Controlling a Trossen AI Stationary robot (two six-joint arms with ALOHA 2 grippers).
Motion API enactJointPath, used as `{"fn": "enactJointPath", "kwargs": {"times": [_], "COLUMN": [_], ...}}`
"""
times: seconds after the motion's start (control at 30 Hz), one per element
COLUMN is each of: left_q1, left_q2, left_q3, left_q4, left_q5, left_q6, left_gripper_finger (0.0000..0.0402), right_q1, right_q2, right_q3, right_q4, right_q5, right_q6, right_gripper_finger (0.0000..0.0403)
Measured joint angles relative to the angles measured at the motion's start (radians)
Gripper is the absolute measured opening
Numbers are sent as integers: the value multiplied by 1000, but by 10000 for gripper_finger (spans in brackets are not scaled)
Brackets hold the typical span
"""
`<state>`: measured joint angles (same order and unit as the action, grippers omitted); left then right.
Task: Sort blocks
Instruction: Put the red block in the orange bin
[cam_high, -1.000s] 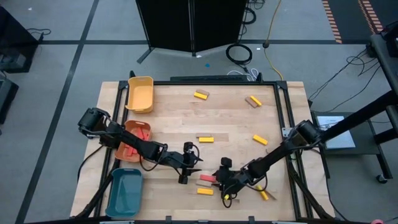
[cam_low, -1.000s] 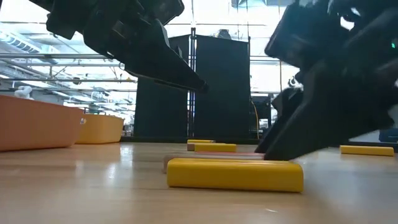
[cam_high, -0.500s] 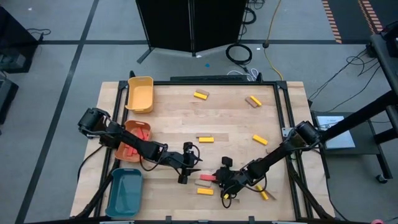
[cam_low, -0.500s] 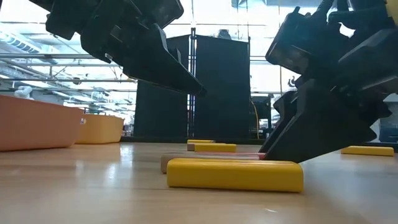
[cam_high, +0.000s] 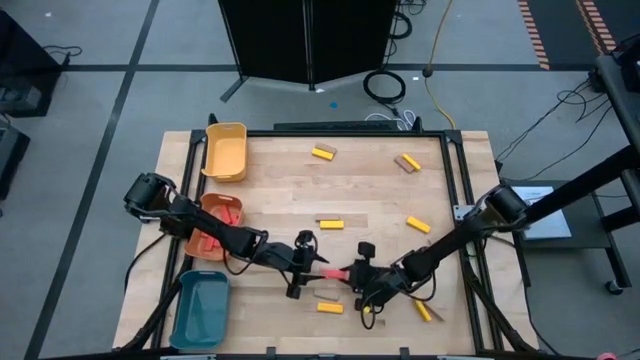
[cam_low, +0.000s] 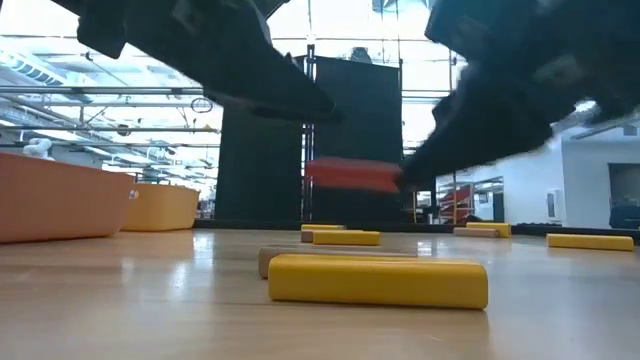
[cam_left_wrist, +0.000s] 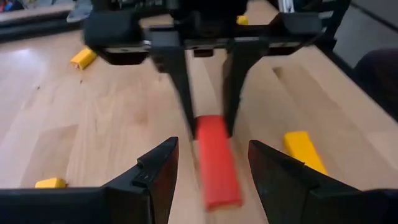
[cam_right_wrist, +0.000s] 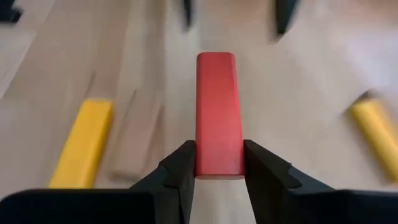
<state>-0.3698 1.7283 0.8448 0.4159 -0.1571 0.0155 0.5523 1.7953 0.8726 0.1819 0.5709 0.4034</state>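
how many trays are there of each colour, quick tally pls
yellow tray: 1
orange tray: 1
teal tray: 1
total: 3 trays

The right gripper (cam_high: 352, 275) holds a red block (cam_high: 338, 272) up off the table (cam_high: 380, 200). The left gripper (cam_high: 312, 266) sits just in front of it with fingers spread, so the gap between the two is small. Under them lie a yellow block (cam_high: 329, 307) and a tan block (cam_low: 300, 255), close together. The middle of the table is mostly bare wood, with room to pass. The orange tray (cam_high: 212, 228), yellow tray (cam_high: 225, 151) and teal tray (cam_high: 200, 308) block the left side.
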Motion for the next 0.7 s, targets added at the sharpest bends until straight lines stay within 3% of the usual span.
{"fn": "enactJointPath", "kwargs": {"times": [0.3, 0.7], "left_q1": [0, 31], "left_q2": [0, 0], "left_q3": [0, 0], "left_q4": [24, -59], "left_q5": [-6, -88], "left_q6": [128, 117], "left_gripper_finger": [191, 191], "right_q1": [-64, -81], "right_q2": [-37, -37], "right_q3": [2, 2], "right_q4": [9, 34], "right_q5": [30, 30], "right_q6": [-95, -166], "right_gripper_finger": [97, 97]}}
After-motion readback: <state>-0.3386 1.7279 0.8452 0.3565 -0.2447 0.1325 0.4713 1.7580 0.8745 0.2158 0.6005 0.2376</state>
